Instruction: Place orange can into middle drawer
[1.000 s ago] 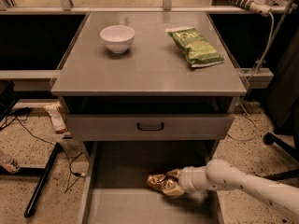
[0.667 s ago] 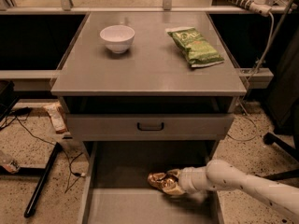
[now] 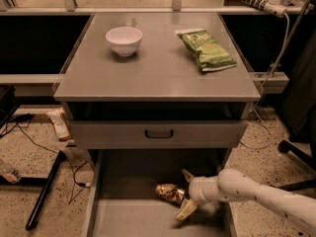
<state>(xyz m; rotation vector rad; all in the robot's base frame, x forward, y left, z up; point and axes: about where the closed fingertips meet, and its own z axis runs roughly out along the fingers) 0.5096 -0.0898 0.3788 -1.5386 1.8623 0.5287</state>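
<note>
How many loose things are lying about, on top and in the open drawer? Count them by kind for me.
White bowl: 1
Green chip bag: 1
Orange can: 1, lying in the middle drawer, between the fingers of the open gripper
Total: 3

The one camera stood in front of the table (image 3: 158, 68) and above it. It was tilted steeply down and faced the back edge. It sat fairly near: the top spanned most of the frame's width, with all four corners in view and the front edge crossing mid-frame. Below that edge the view dropped into the open drawer (image 3: 133, 221), whose near end the bottom of the frame cut off. Strips of floor (image 3: 29, 147) showed beyond the left and right edges. The arm (image 3: 266, 194) entered from the lower right. Its gripper (image 3: 184, 193) was inside the drawer, under the front edge toward the right corner, fingers spread beside the can (image 3: 169, 192).
</note>
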